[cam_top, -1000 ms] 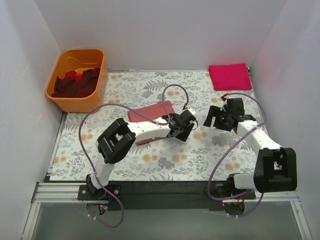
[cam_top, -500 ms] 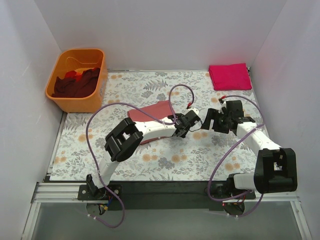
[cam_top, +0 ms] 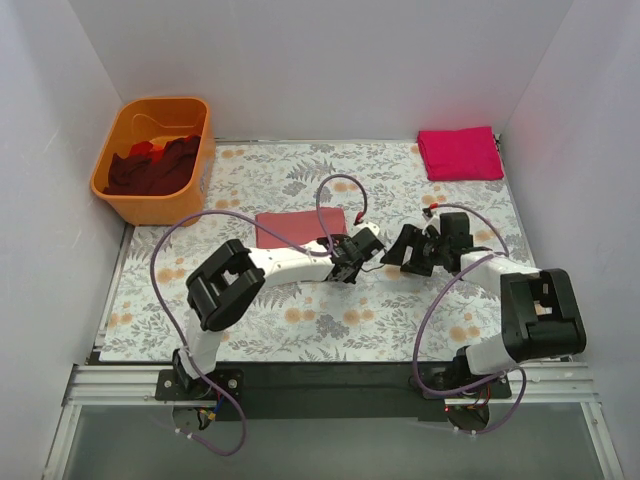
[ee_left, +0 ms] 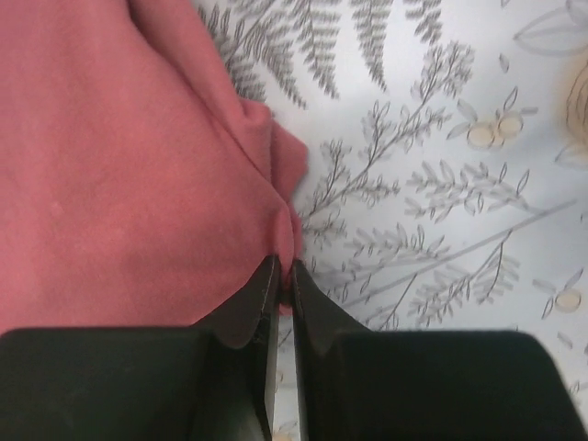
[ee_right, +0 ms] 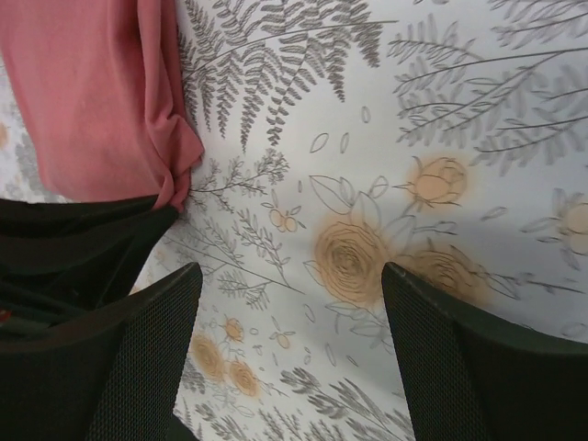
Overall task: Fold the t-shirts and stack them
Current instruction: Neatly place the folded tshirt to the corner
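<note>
Caught mid-fold on the salmon-pink t-shirt [cam_top: 298, 228], with one corner pinched.

Found that shirt lying as a flat rectangle at mid-worktop [cam_top: 300, 320], well apart from the folded magenta t-shirt [cam_top: 459, 153] at the far right corner and from the dark t-shirts [cam_top: 153, 166] heaped in the orange tub [cam_top: 160, 207]. Noted the left hand [ee_left: 283, 276] clamped tight on the shirt's near right corner, with cloth puckered at the tips and no gap showing. Saw the left arm reaching low and rightward across the worktop, wrist close over the cloth. Found the right hand [ee_right: 292, 303] spread wide, holding nothing, low over the worktop just beside that same corner and facing the left hand. Judged the next move to be a release of the pinched corner by the left hand as the right hand closes. Reckoned it would need care to avoid bunching.
</note>
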Robot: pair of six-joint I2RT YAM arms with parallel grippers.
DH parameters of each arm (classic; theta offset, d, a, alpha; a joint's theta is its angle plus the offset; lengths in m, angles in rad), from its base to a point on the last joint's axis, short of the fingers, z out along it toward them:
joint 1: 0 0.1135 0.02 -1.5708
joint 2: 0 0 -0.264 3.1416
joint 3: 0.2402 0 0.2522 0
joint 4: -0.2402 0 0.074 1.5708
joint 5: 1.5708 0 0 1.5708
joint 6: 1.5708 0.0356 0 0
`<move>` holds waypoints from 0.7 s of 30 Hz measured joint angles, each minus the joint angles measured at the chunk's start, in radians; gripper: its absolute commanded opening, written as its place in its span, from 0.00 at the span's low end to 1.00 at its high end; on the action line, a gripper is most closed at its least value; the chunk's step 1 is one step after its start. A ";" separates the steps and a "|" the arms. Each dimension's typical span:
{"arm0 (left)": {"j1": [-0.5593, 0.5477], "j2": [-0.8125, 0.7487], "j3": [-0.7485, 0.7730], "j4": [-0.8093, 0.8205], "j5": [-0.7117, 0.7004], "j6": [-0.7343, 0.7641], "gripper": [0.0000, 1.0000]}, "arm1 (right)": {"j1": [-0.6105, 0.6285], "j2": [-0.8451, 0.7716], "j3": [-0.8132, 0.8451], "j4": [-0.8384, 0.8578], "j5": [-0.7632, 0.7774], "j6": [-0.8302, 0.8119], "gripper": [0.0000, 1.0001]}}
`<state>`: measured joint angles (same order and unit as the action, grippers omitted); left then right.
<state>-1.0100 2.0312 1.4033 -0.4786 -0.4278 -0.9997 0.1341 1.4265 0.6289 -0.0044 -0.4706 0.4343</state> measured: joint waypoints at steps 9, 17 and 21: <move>0.000 -0.179 -0.155 0.016 0.051 -0.057 0.00 | 0.105 0.177 -0.033 0.350 -0.123 0.238 0.85; 0.000 -0.191 -0.171 0.024 0.069 -0.080 0.00 | 0.265 0.334 0.065 0.498 -0.127 0.366 0.79; 0.000 -0.193 -0.172 0.030 0.073 -0.090 0.00 | 0.315 0.384 0.108 0.519 -0.113 0.399 0.71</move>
<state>-1.0100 1.8385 1.2316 -0.4488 -0.3546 -1.0897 0.4488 1.8103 0.7372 0.5144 -0.5831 0.8333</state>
